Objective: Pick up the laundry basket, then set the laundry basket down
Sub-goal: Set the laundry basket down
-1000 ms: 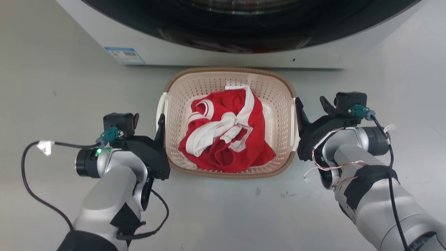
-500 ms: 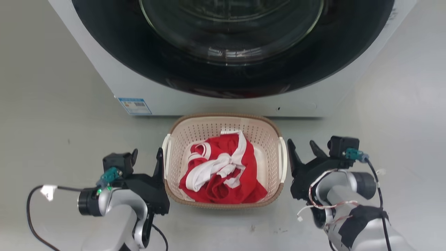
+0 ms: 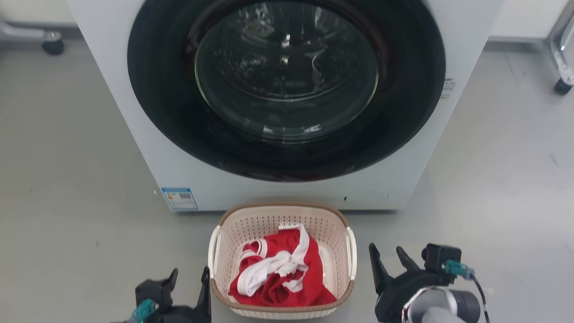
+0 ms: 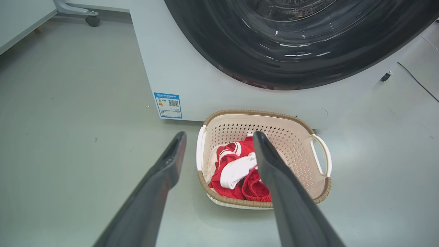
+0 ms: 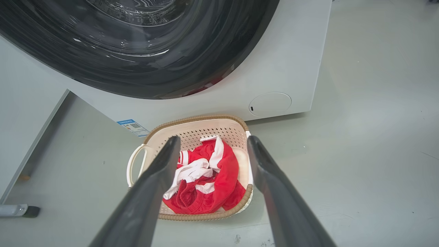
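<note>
Basket [image 3: 281, 207]: lower centre, on floor [image 3: 67, 202] by washer [image 3: 148, 148]
Jaws: both pairs spread, empty; flanking it, backing away after setting it down

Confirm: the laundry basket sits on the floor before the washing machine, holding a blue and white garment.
Not blue: the head view shows the garment is red and white. The laundry basket does sit on the floor before the washing machine.

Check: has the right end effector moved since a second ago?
Yes. The right end effector has drawn rightward off the laundry basket, which stays by the washing machine: its finger lay against the handle, now floor shows between.
</note>
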